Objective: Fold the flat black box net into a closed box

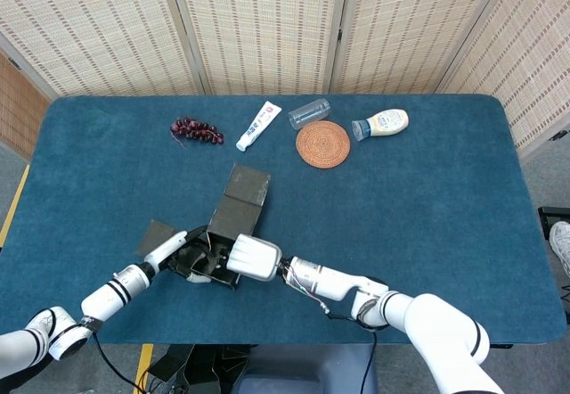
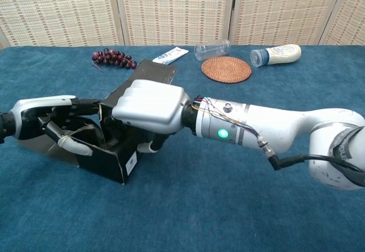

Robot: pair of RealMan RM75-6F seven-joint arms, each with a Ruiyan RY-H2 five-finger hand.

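together, two robot hands, left robot hand point(image 2: 54, 124) and right robot hand point(image 2: 149, 109), gripping one black box net point(image 2: 117, 149)

Even, bright light in both views

We see soft, diffuse light from above, with only faint shadows under the arms on the blue table point(image 1: 427, 233). The white right hand point(image 2: 151, 106) shows a mild sheen (no hard glare). Both pictures are sharp; the black box net point(image 2: 114, 155) loses detail in its dark surfaces.
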